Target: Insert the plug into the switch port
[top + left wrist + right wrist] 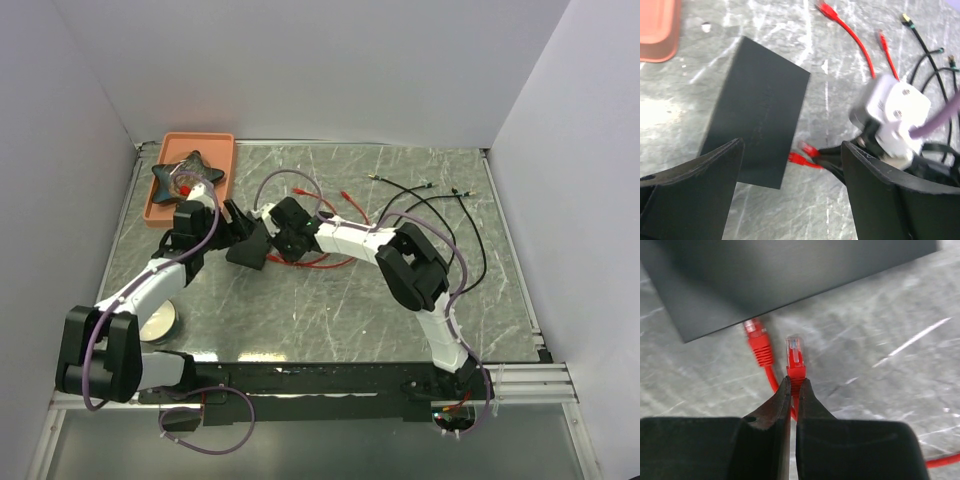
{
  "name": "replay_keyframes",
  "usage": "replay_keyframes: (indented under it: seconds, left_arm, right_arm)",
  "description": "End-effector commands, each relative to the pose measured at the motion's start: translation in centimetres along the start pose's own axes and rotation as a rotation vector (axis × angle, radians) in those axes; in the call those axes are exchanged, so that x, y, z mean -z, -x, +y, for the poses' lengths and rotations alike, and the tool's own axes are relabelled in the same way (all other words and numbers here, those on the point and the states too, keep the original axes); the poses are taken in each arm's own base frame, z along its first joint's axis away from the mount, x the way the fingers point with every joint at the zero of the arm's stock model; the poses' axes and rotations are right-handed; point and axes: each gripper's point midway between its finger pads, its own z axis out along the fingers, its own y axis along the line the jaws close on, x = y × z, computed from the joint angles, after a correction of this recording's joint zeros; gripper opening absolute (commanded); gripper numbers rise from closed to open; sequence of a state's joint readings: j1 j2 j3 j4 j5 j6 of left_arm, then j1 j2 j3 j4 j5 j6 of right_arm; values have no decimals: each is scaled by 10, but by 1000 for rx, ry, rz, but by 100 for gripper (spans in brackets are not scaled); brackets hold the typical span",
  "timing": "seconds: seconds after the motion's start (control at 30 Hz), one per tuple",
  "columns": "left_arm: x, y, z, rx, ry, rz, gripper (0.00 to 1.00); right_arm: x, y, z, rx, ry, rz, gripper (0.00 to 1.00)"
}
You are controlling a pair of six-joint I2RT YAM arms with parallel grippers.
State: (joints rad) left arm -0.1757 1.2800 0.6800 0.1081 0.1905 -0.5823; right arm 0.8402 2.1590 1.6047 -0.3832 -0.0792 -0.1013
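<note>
The switch (247, 248) is a flat matte-black box lying on the table, and it also shows in the left wrist view (760, 110) and the right wrist view (780, 275). My right gripper (793, 382) is shut on a red plug (795, 357) by its boot, tip pointing at the switch's edge, a short gap away. A second red plug (757, 342) lies with its tip at that edge. My left gripper (792, 145) is open, one finger (700, 190) over the switch's near corner, the other beside the right gripper. Both grippers (232, 232) (272, 240) meet at the switch.
An orange tray (218, 150) at the back left holds a dark star-shaped dish (187, 175). Red cables (325, 262) trail under the right arm. Black cables (440, 215) lie at the back right. A white round object (160, 322) sits by the left arm.
</note>
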Motion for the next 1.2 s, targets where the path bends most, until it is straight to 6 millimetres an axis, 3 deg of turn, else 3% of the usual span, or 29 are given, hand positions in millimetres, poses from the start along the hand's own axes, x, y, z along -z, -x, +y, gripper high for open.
replay_keyframes:
  seconds: [0.0, 0.17, 0.4, 0.57, 0.8, 1.0, 1.03, 1.07, 1.17]
  left_arm:
    - [5, 8, 9, -1, 26, -43, 84]
    - [15, 13, 18, 19, 48, -92, 84]
    - [25, 12, 25, 13, 66, -111, 85]
    - [25, 11, 27, -2, 65, -103, 85]
    - [9, 20, 16, -29, 15, -87, 83]
    - [-25, 20, 13, -36, -18, -6, 83]
    - [-34, 12, 19, -34, -7, 33, 83]
    - [-40, 19, 17, -37, -7, 36, 83]
    - [-60, 13, 26, -33, 20, 96, 83]
  right_arm:
    - [7, -23, 33, -15, 85, 70, 0]
    - [16, -56, 52, -30, 133, 137, 0]
    - [34, -81, 65, 18, 109, 213, 0]
    - [43, -94, 52, 11, 16, 223, 0]
    - [53, -71, 30, -34, -127, 142, 0]
    - [60, -46, 26, -74, -123, 72, 0]
    - [60, -42, 26, -78, -116, 57, 0]
    - [61, -41, 27, -78, -110, 51, 0]
    - [61, -38, 31, -73, -86, 46, 0]
